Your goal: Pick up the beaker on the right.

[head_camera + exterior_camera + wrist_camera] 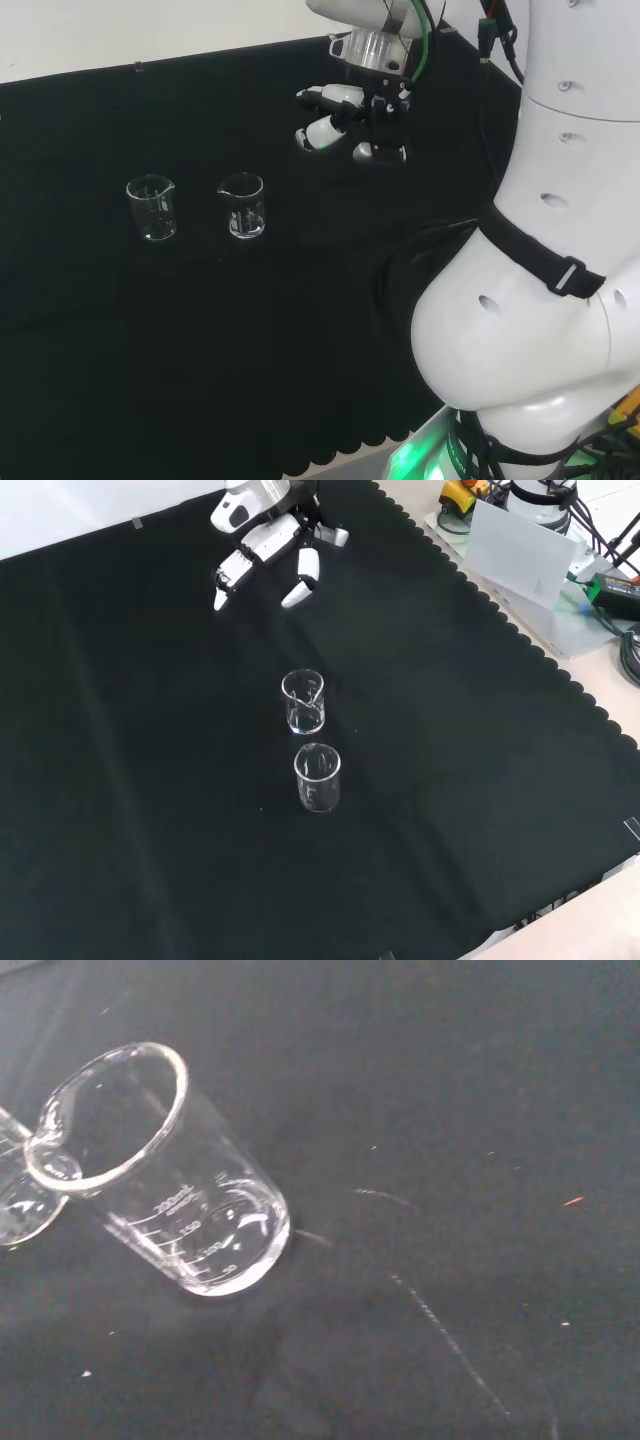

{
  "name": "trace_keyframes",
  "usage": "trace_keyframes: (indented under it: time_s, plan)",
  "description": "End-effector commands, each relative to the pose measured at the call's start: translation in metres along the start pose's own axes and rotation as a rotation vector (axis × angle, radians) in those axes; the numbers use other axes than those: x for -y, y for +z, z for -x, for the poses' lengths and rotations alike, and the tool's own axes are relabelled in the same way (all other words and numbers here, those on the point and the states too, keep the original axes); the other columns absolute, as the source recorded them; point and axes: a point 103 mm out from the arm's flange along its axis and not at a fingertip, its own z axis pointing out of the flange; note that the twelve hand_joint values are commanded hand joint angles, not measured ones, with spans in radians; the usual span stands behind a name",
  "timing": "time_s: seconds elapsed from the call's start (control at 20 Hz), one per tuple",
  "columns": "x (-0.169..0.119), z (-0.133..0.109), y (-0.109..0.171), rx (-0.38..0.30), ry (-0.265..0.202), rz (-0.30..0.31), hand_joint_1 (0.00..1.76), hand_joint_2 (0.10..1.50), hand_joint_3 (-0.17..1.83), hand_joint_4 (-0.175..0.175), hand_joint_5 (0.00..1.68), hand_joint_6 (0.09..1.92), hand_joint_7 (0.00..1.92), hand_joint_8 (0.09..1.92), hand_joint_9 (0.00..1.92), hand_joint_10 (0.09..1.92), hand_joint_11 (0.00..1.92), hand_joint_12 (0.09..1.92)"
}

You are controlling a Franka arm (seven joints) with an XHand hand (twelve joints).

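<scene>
My fingers (228, 580) hang relaxed and spread, holding nothing, with my hand (350, 125) poised above the worktop (120, 330) and well apart from the glassware. Two clear beakers stand upright on the black cloth, just beside each other: in the head view the right beaker (241, 206) is the one nearer my hand, and the left beaker (151, 208) sits beyond it; in the front view they line up one behind the other, the right beaker the higher of the pair. I judge this to be the approach, with no contact yet. Next I would need to come down alongside the right beaker, set my thumb opposite my fingers around its wall, and avoid knocking its neighbour. In the wrist view the near beaker looks large, and the other is cut off at the edge. Both look empty, though clear glass makes that hard to confirm.
</scene>
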Motion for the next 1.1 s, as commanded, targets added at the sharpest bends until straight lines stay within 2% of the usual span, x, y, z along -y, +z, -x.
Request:
trace_keyframes:
  time_s: [0.05,0.25,0.45,0.7,0.9,1.1]
  plan:
    - [-0.006,0.0,0.01,-0.085,-0.063,0.001,0.73,0.67,0.97,-0.088,0.17,0.09,0.01,0.56,0.11,0.74,0.0,0.97]
    - [-0.006,0.006,0.02,-0.156,-0.099,-0.007,0.91,0.53,1.09,-0.1,0.22,0.09,0.06,0.64,0.18,0.75,0.0,1.04]
    - [-0.008,0.011,0.028,-0.21,-0.132,-0.019,0.91,0.41,1.16,-0.104,0.25,0.09,0.09,0.68,0.22,0.75,0.0,1.1]
    - [-0.013,0.013,0.036,-0.286,-0.187,-0.012,0.89,0.39,1.13,-0.107,0.27,0.09,0.09,0.69,0.25,0.75,0.0,1.15]
    - [-0.016,0.011,0.041,-0.313,-0.229,-0.003,0.89,0.38,1.12,-0.107,0.27,0.09,0.09,0.69,0.26,0.75,0.0,1.15]
    - [-0.017,0.006,0.052,-0.381,-0.234,0.019,0.9,0.36,1.1,-0.103,0.26,0.09,0.09,0.69,0.26,0.75,0.0,1.16]
